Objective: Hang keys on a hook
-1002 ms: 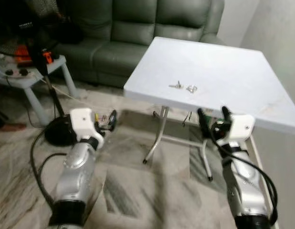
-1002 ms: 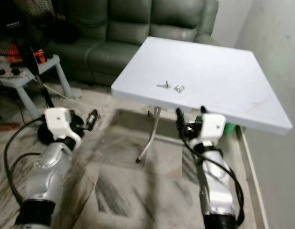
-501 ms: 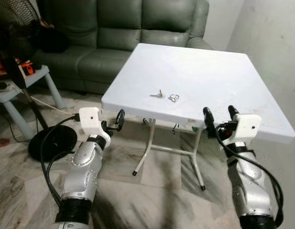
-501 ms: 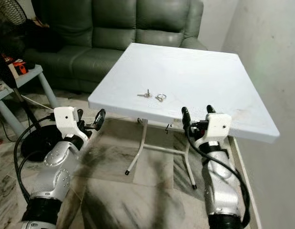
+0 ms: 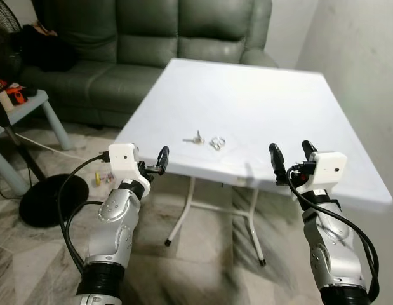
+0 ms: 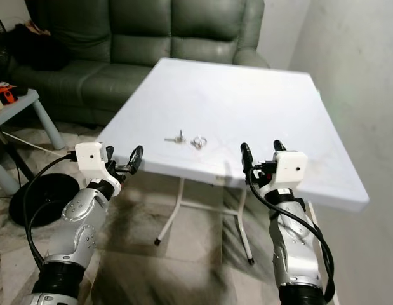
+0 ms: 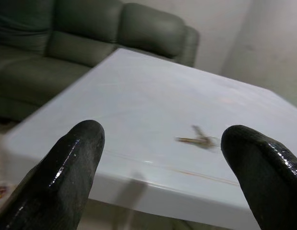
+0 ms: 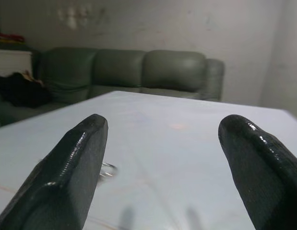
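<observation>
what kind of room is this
Most likely a home living room: a green sofa stands against the wall, a white folding table with keys on it in front, and a marble-patterned tiled floor.

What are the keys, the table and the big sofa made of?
The keys and their ring look like metal: small, thin and silvery. The table top seems to be white plastic, smooth and matt, though painted board is possible; its thin legs look like pale metal tubes. The sofa looks like dark green leather or fake leather, smooth with a soft shine.
</observation>
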